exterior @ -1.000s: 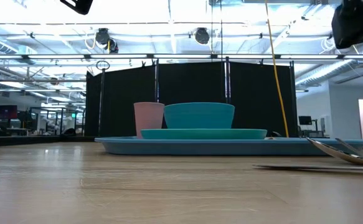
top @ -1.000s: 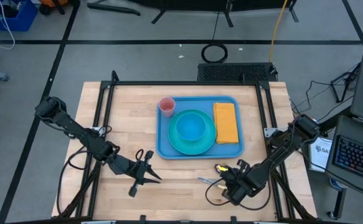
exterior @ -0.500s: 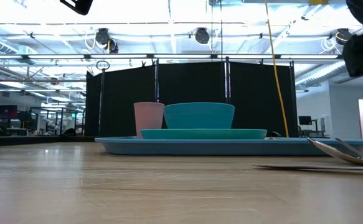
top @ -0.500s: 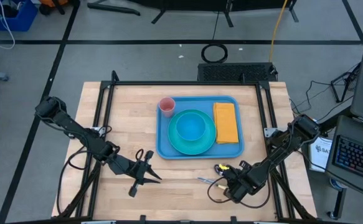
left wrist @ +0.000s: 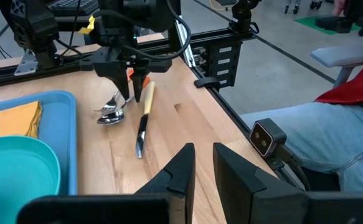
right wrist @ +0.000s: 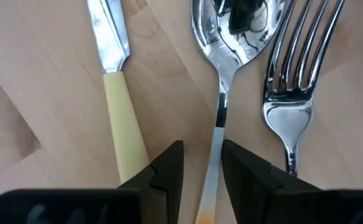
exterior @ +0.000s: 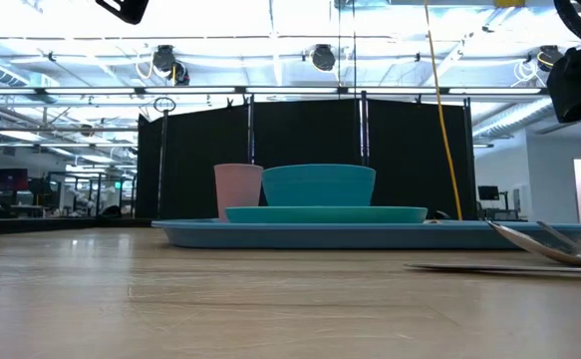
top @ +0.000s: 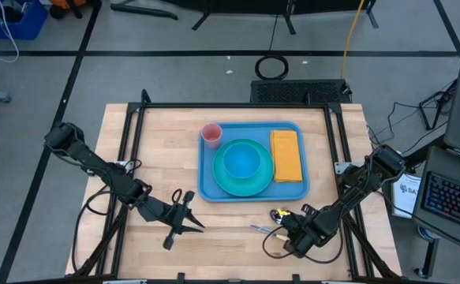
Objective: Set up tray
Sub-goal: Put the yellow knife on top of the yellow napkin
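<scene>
The blue tray [top: 206,189] lies mid-table and carries a pink cup [top: 211,133], a turquoise bowl on a plate [top: 241,164] and an orange napkin [top: 286,155]. On the wood near its right front corner lie a yellow-handled knife [right wrist: 116,87], a spoon [right wrist: 228,37] and a fork [right wrist: 293,93], side by side. My right gripper [right wrist: 203,165] points down over them, open, one finger on either side of the spoon's thin handle [right wrist: 217,134] without touching it. My left gripper [left wrist: 203,158] hovers at the near left, open by a narrow gap, with nothing in it.
A dark metal frame [top: 135,126] runs along the table's left, far and right edges. Bare wood [top: 222,237] lies between the two grippers at the near edge. A person's legs [left wrist: 318,130] show beyond the table's near edge.
My right gripper has come down a little toward the cutlery and then held still. The tray, the dishes and the cutlery have stayed where they were.
</scene>
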`<state>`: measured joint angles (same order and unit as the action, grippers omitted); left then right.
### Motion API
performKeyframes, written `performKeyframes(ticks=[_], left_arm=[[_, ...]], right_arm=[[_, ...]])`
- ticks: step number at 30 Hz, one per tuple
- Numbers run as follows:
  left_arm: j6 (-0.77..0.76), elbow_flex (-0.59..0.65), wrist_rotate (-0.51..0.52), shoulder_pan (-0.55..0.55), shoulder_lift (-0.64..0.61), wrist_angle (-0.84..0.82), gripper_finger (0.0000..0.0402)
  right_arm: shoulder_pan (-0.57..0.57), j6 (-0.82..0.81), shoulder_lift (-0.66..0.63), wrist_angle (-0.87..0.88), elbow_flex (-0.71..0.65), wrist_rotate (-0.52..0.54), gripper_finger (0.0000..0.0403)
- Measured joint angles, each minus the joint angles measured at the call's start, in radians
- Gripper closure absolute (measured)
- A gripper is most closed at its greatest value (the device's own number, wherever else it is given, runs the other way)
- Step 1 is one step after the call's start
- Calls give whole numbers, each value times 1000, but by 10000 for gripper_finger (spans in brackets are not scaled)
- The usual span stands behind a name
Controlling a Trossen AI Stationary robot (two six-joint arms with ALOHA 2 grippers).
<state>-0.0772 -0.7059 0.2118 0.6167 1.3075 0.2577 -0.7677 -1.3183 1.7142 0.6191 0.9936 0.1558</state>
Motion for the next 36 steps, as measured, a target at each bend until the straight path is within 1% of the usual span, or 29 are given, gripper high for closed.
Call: performKeyframes(ticks=[8,16,21,24,28,36], left_arm=[[0,0,0,0,0,0,339],[2,0,0,0,0,0,339],[4,0,0,0,0,0,339],[4,0,0,0,0,0,339],[3,0,0,0,0,-2,339],[3,0,0,0,0,-2,339]], right_arm=[[2,18,0,-6,0,-2,306],[2,24,-19,-3,8,3,319],[2,36,-68,-10,10,61,330],[1,91,-75,-93,10,80,334],[1,147,-52,-198,10,76,333],[1,115,-33,-180,9,75,314]])
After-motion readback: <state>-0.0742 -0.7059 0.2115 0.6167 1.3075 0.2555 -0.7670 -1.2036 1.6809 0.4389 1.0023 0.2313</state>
